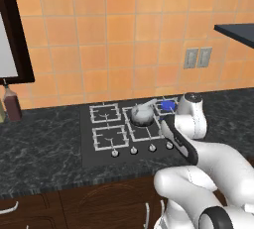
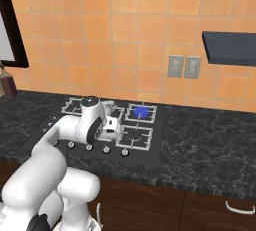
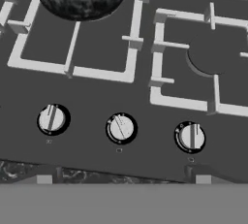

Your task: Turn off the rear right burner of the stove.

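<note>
Burning with a blue flame patch, the rear right burner (image 2: 141, 111) is seen at the back right corner of the stove (image 2: 150, 150), beyond and to the right of the hand (image 2: 111, 127), which hangs above the front middle of the cooktop. In the left base view the same burner (image 1: 168, 105) is partly hidden behind the wrist. The fingers are apart; only their blurred tips are seen at the bottom of the hand view.

Three silver knobs are seen below the hand: a left knob (image 3: 52, 119), a middle knob (image 3: 121, 128) and a right knob (image 3: 190, 136). The mark of the right knob points almost straight toward the grates, while the mark of the middle knob is tilted to the left.

A grey pot (image 1: 142, 114) is set on the centre grate, just behind the hand. The knob row lies near the stove's front edge, with a strip of dark marbled desk (image 2: 210, 145) before it; open black glass is left between the knobs.
</note>
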### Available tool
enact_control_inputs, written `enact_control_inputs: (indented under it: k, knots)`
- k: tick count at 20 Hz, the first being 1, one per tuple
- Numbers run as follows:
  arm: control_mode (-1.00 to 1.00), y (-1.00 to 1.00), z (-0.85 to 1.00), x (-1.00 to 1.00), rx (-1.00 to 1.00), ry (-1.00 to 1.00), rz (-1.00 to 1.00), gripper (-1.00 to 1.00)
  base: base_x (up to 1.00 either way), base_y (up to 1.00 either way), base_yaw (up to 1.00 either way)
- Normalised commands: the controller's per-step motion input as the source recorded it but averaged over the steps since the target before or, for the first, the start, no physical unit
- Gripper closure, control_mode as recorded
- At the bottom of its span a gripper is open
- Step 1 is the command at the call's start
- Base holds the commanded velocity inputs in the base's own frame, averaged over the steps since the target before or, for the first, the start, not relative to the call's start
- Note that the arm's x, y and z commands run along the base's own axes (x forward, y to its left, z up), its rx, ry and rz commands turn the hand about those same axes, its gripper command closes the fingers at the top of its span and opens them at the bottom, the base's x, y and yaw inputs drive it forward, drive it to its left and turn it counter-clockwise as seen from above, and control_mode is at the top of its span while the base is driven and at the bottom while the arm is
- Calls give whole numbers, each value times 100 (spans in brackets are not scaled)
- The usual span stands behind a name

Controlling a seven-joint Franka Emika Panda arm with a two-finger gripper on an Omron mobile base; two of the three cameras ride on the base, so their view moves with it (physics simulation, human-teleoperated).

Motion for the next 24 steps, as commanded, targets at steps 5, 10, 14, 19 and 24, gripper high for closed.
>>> enact_control_inputs:
  k: [5, 10, 14, 19, 24]
  knots:
    - [-100, 0, -34, 7, 0, 0, 5, -100, 0, 0, 0]
    - [-100, 0, -32, 15, 0, 0, 4, -100, 0, 0, 0]
    - [-100, 0, -37, 13, 0, 2, 2, -100, 0, 0, 0]
    - [-100, 0, -26, 7, 0, 7, 1, -100, 0, 0, 0]
    - [-100, 12, -22, 3, 0, 10, 0, -100, 0, 0, 0]
